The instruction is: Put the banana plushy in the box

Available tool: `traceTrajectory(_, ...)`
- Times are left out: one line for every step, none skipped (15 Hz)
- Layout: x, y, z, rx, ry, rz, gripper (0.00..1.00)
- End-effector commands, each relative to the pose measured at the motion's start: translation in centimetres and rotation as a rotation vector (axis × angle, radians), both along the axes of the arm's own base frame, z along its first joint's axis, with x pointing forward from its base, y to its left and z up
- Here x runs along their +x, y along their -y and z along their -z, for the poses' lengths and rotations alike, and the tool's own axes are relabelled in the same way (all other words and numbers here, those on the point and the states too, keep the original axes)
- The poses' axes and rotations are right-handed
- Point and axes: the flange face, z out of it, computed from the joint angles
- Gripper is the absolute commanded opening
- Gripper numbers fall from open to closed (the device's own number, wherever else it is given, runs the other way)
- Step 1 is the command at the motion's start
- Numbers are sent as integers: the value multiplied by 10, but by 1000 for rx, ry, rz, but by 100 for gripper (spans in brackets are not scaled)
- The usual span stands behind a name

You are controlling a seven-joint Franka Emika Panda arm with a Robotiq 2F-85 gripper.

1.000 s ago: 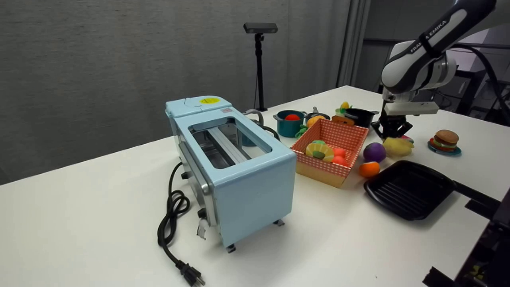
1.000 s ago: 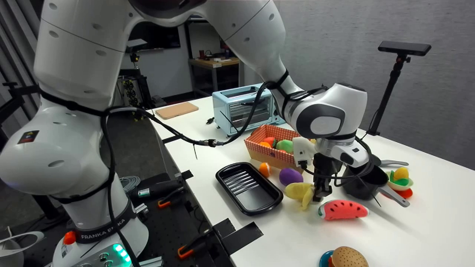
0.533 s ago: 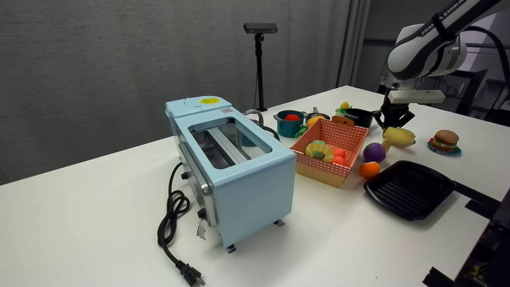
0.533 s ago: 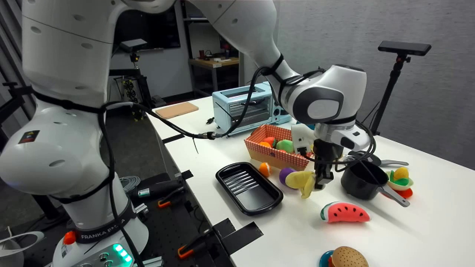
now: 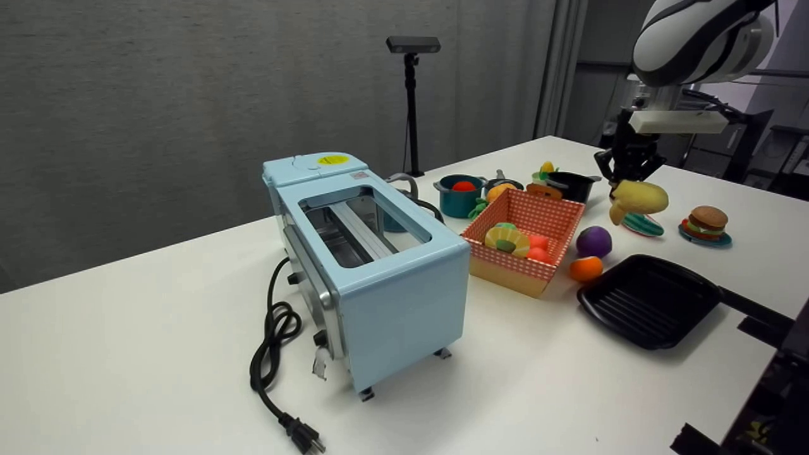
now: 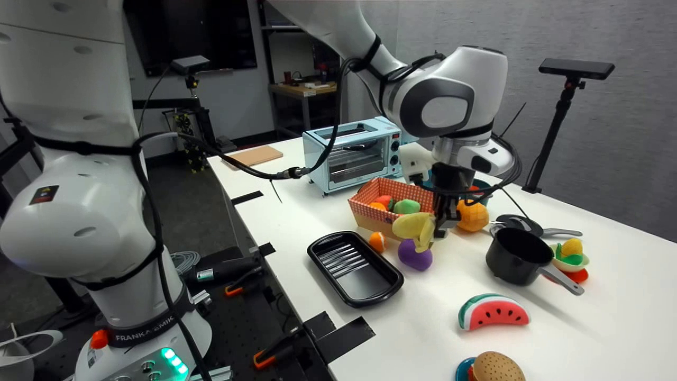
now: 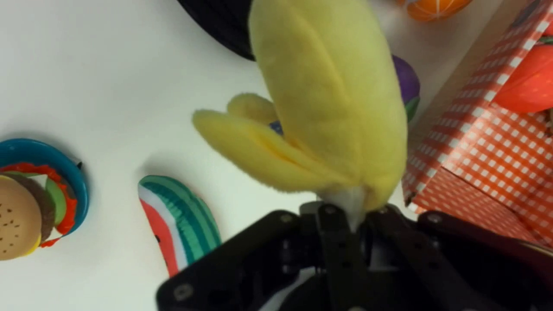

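Far left of the claw (image 5: 619, 183) from here, the toaster oven (image 5: 376, 278); nearer left, the box (image 5: 505, 277), toy fruit (image 5: 507, 241) inside; the claw's all but closed, pinching the banana plushy (image 5: 641, 197) by one end, mid-air, just beneath; right of it, a burger (image 5: 707, 221)!

Light blue toaster oven (image 5: 385, 287); black ridged pan (image 6: 355, 269); watermelon slice (image 6: 494, 312); burger (image 7: 30, 211) on blue plate (image 7: 81, 194)

Yellow banana plushy (image 7: 332, 95), tan box (image 5: 551, 216) with red-and-white gingham, pale blue toaster (image 5: 407, 309).
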Motion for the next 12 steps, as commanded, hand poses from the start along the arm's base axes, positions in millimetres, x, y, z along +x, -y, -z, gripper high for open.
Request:
traceTrajectory(-4,-24,-15,13,-30,-61,2)
traceTrajectory(0,-32,-16,11,-43,-75,2)
traceTrajectory(2,-38,-17,9,-53,-88,2)
traceTrajectory(6,-46,-17,5,-63,-104,2)
traceTrajectory(9,-52,-18,3,-69,-118,2)
traceTrajectory(12,-59,-19,0,-77,-134,2)
traceTrajectory(15,-66,-19,-5,-82,-149,2)
traceTrajectory(18,-73,-20,-11,-90,-164,2)
traceTrajectory(20,-79,-21,-19,-96,-178,2)
traceTrajectory(23,-84,-21,-24,-103,-191,2)
traceTrajectory(25,-89,-22,-28,-106,-203,2)
traceTrajectory(28,-93,-23,-30,-110,-213,2)
